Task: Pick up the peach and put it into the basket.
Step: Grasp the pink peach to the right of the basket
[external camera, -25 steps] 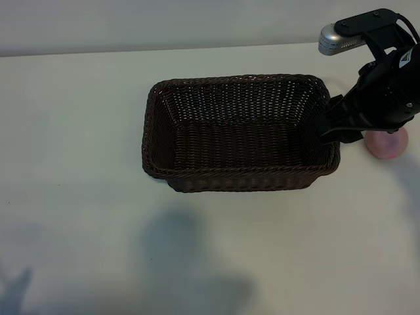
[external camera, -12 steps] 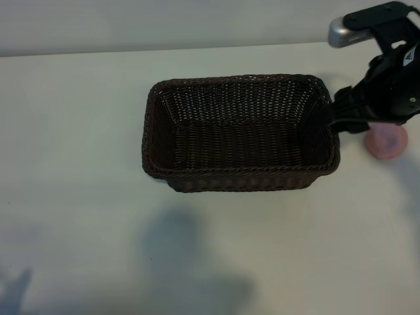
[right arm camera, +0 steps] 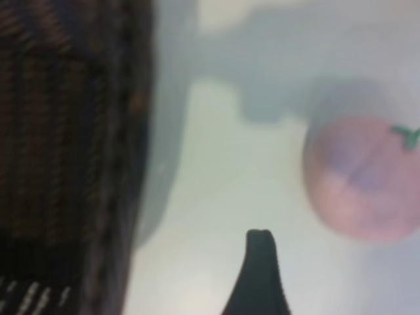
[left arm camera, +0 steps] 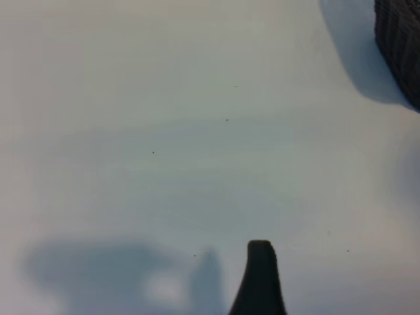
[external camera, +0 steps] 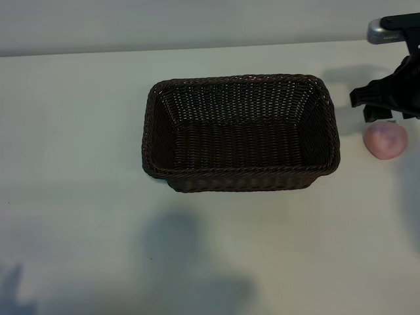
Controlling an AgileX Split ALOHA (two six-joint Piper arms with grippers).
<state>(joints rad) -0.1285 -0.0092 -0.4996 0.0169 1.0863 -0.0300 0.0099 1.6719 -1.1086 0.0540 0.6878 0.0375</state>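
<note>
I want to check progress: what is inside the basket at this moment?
Nothing: the basket shows only its bare woven floor. The peach lies on the table outside it, right gripper open above it.

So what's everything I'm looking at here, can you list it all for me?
basket: one, dark-brown woven wicker, middle of the table, nothing inside it.
peach: one, pale pink with a tiny green stem, on the table just right of the basket, apart from it.
table: one, white, under everything.
right gripper: one, black, at the right edge just behind the peach, jaws open, holding nothing.
left gripper: one, black; only a fingertip shows in its own wrist camera, over bare table with a corner of the basket farther off, jaws open, holding nothing.
</note>
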